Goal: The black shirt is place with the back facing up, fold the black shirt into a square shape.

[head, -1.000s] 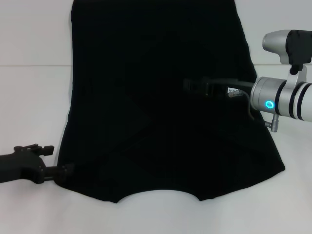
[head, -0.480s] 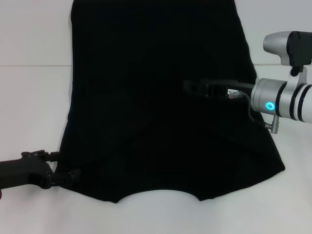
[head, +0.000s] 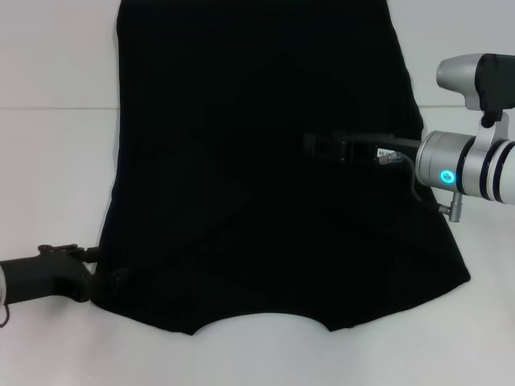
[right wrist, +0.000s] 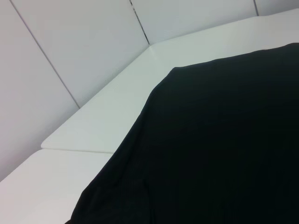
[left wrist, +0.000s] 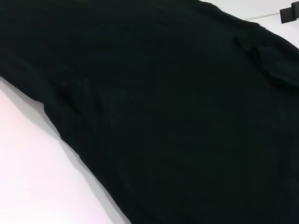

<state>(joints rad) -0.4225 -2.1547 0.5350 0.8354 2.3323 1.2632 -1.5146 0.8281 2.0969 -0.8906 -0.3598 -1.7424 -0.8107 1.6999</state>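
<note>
The black shirt [head: 257,161] lies spread flat on the white table [head: 48,177], plain side up, with its curved neckline at the near edge. My left gripper [head: 113,277] sits low at the shirt's near left corner, its tip against the cloth edge. My right gripper [head: 314,145] reaches in from the right and hovers over the shirt's middle, black against black. The left wrist view is filled by the shirt [left wrist: 163,93] with a slanting edge. The right wrist view shows the shirt [right wrist: 224,140] stretching away toward the table's far corner.
Bare white table [head: 467,338] surrounds the shirt on the left, right and near sides. A seam line in the table [head: 56,108] runs across behind. White wall panels [right wrist: 70,46] rise beyond the far edge.
My left gripper has come down a little, closing on the shirt's near left corner. The right arm has stayed almost still, and the shirt has not shifted.
</note>
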